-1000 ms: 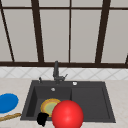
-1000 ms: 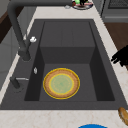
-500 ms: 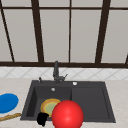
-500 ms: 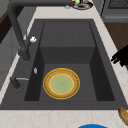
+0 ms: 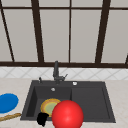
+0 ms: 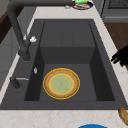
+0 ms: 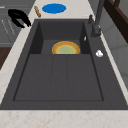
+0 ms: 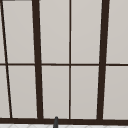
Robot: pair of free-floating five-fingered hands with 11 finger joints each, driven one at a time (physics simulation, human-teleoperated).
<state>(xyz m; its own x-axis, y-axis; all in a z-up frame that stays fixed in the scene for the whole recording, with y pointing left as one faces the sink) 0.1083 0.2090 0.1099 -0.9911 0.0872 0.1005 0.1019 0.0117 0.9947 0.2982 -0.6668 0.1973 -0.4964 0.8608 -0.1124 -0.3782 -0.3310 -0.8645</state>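
A yellow-rimmed plate with a green centre (image 5: 49,105) lies flat in the basin of the dark sink (image 5: 87,83); it also shows in the left side view (image 6: 61,83) and the right side view (image 7: 65,48). My left hand (image 5: 42,118) hangs at the sink's front edge, left of a big red ball (image 5: 67,115) that sits low in the front view. That hand (image 6: 121,57) floats beyond the front rim with relaxed fingers pointing toward the basin and holds nothing. From the right it appears as the hand (image 7: 18,16) over the counter's front edge.
A dark faucet (image 5: 56,71) stands behind the basin. On the left counter lie a blue plate (image 5: 7,102) and a wooden stick (image 5: 10,116). A dish with food (image 6: 81,3) sits on the far counter. The sink's right half is a flat drainboard (image 5: 90,100).
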